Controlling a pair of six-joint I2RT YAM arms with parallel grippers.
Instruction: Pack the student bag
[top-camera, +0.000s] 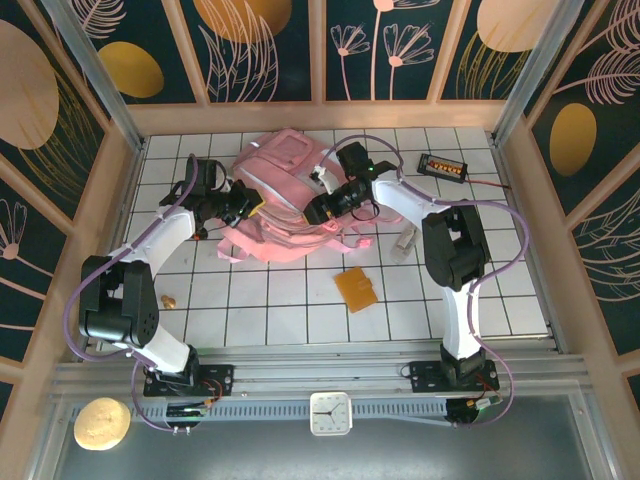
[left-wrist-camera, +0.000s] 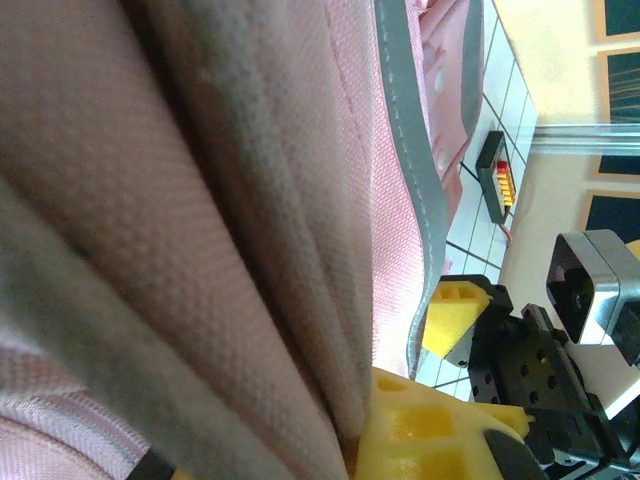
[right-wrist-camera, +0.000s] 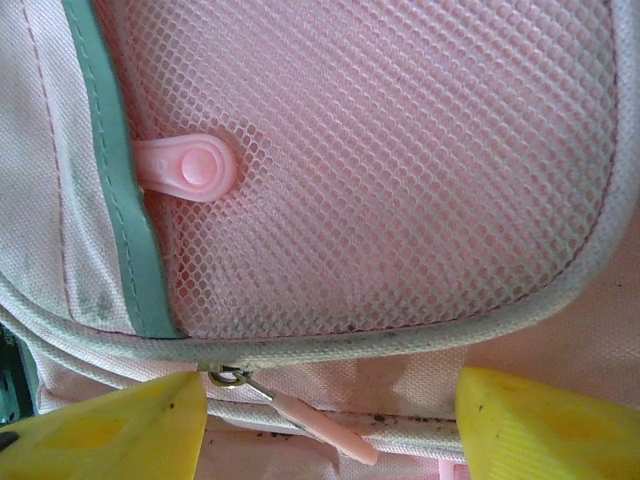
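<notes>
Right wrist, hand (right-wrist-camera: 330, 412) straddling student bag (right-wrist-camera: 400, 180)

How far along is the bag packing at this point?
Done: nothing visibly packed; a flat orange item and a black device lie on the table. In hand: the left gripper pinches fabric of the student bag; the right gripper, fingers open, straddles its zipper pull. Left: unzip, load items.

The student bag (top-camera: 285, 195), a soft pink fabric backpack, is lying slumped and crumpled toward the far middle of the white tiled table (top-camera: 270, 320), with straps trailing toward the near side. Its pink mesh panel (right-wrist-camera: 400, 170), edged in pale grey piping, is stretching flat, and a pink zip pull (right-wrist-camera: 320, 425) is hanging just below it. The zip there is seemingly sitting closed.
</notes>
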